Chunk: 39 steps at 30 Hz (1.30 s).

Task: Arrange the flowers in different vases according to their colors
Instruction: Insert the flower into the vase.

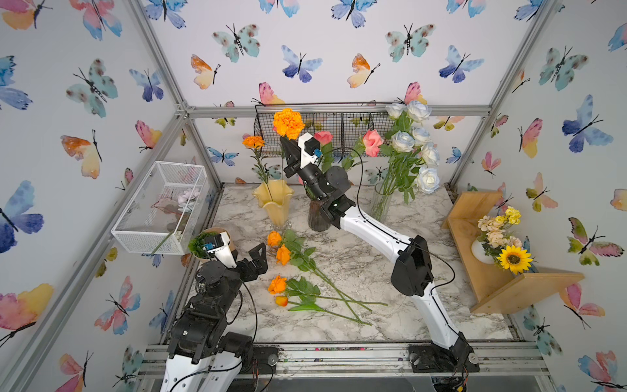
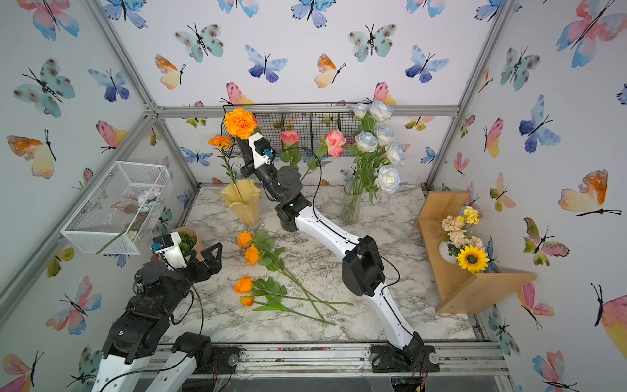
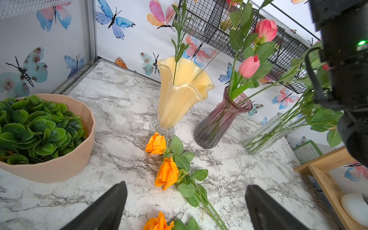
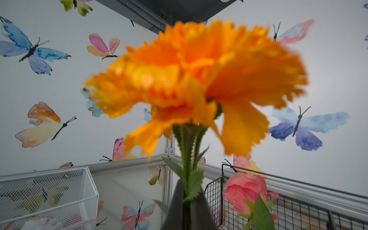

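Near left, the left gripper (image 1: 258,261) hangs empty with its jaws wide, just beside four loose orange flowers (image 1: 283,254). They lie flat on the marble table (image 1: 356,271), blooms to the left, stems crossing toward the near right. They're likely light, with thin springy stems and soft cloth blooms, so pinch bare stem behind the leaves, never the bloom. Farther back stand the yellow vase (image 1: 273,200) with a small marigold (image 1: 253,142), the purple vase (image 1: 317,220) with pink flowers (image 1: 372,142), and the clear vase (image 1: 380,203) with white-blue roses (image 1: 402,141). All are probably glass and tippy. Above them the right gripper (image 4: 187,199) is clamped on a big marigold (image 1: 288,123) just under the bloom. Its lower stem seemingly reaches into the yellow vase.
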Tool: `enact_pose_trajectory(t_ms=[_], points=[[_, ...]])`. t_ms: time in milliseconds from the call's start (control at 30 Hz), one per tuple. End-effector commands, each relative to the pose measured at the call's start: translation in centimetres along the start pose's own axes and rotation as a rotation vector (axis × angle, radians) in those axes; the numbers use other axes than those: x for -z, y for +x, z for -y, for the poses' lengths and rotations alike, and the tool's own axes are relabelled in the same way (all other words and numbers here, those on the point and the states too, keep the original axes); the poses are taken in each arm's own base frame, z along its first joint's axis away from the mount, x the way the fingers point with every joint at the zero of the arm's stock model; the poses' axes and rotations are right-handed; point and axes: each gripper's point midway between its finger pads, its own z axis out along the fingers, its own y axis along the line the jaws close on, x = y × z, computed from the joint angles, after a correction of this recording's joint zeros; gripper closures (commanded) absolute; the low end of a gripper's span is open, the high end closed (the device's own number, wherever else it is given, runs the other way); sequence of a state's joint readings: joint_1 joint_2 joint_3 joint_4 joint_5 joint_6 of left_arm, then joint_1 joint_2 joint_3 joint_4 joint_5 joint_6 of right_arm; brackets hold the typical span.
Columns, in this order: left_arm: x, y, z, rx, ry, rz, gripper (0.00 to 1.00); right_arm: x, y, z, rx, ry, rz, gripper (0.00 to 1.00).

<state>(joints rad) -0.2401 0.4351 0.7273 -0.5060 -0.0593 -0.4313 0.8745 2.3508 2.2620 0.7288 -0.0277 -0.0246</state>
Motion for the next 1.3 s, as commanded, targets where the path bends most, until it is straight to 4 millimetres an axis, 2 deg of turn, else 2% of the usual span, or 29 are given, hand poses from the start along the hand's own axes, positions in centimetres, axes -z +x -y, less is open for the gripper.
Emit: enact_pose_trajectory(t_ms=[0, 200, 300, 400, 467, 500, 533, 633, 800, 1000, 1267], points=[[-0.1, -0.3, -0.2, 0.002, -0.012, 0.022, 0.01, 0.2, 3.4, -0.9, -0.026, -0.034, -0.076, 0.98], [-0.1, -0.3, -0.2, 0.003, -0.013, 0.023, 0.01, 0.7, 9.3, -1.6, -0.027, -0.067, -0.254, 0.98], [-0.1, -0.3, -0.2, 0.003, -0.011, 0.024, 0.01, 1.1, 11.4, -2.3, -0.031, -0.096, -0.330, 0.89], [-0.1, -0.3, -0.2, 0.002, -0.010, 0.023, 0.01, 1.4, 13.0, -2.8, -0.033, -0.126, -0.388, 0.61], [-0.1, -0.3, -0.1, 0.003, -0.009, 0.024, 0.01, 1.6, 13.6, -3.1, -0.026, -0.133, -0.417, 0.29], [-0.1, -0.3, -0.1, 0.003, -0.008, 0.024, 0.01, 1.7, 13.7, -3.1, -0.023, -0.131, -0.425, 0.18], [-0.1, -0.3, -0.1, 0.004, -0.008, 0.024, 0.01, 1.7, 13.5, -3.3, -0.019, -0.130, -0.429, 0.10], [-0.1, -0.4, -0.1, 0.003, -0.008, 0.026, 0.01, 1.7, 12.5, -3.6, -0.005, -0.133, -0.427, 0.04], [-0.1, -0.3, -0.1, 0.003, -0.006, 0.025, 0.01, 1.9, 11.2, -4.0, 0.015, -0.132, -0.455, 0.02], [0.0, -0.3, 0.0, 0.002, -0.001, 0.028, 0.01, 3.2, 9.9, -4.4, 0.018, -0.119, -0.517, 0.01], [0.0, -0.3, 0.1, 0.001, 0.002, 0.026, 0.01, 5.1, 5.5, -6.3, -0.008, -0.130, -0.524, 0.01]])
